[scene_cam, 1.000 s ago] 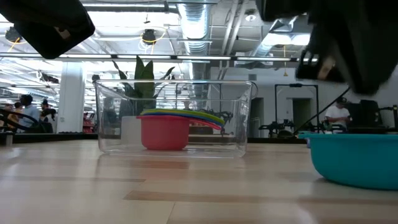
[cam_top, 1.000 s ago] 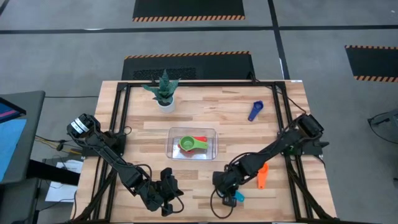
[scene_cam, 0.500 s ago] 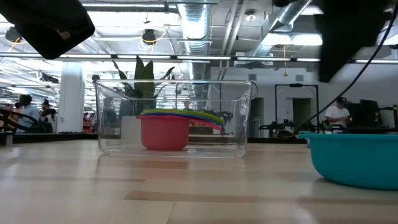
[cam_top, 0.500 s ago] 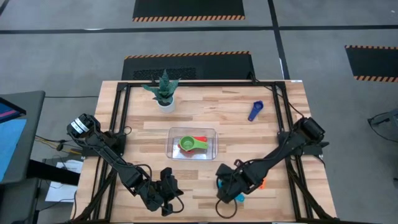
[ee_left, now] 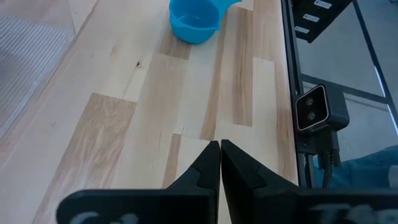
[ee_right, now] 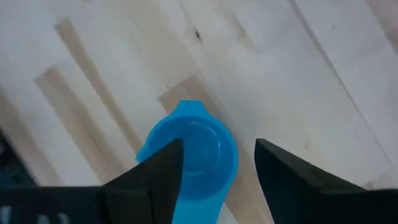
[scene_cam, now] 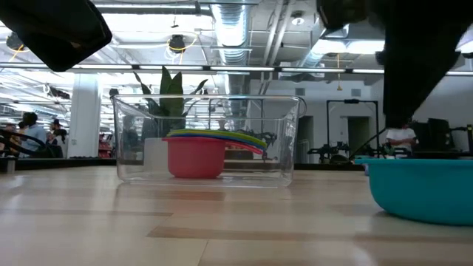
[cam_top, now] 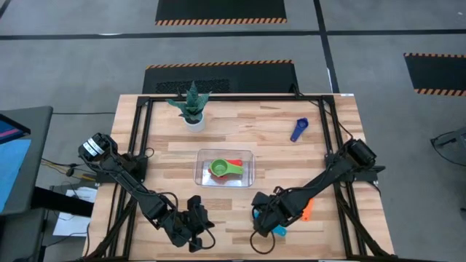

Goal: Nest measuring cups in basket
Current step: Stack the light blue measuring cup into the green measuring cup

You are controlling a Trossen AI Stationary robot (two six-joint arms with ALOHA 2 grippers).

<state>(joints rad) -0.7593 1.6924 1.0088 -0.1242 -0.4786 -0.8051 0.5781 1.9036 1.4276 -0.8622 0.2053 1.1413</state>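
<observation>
The table (cam_top: 240, 124) carries everything, and the clear basket (cam_top: 247, 156) sits near its middle holding a nested stack whose top scoop is green (cam_top: 220, 169) over a red one (scene_cam: 196, 157); a blue layer shows between them in the low view, so I count three there at least. Outside the basket three scoops are visible: a dark blue one (cam_top: 298, 129) toward the far right corner, an orange one (cam_top: 308, 208) near the right edge, and a light blue one (ee_right: 202, 149) by the near edge. The right gripper (ee_right: 217, 168) hangs over that light blue scoop, fingers spread to either side of its bowl and not touching it, the handle running back toward the wrist. This arm is plainly the nearer. The left gripper (ee_left: 220, 163) waits by the near edge, fingers pressed together, empty.
</observation>
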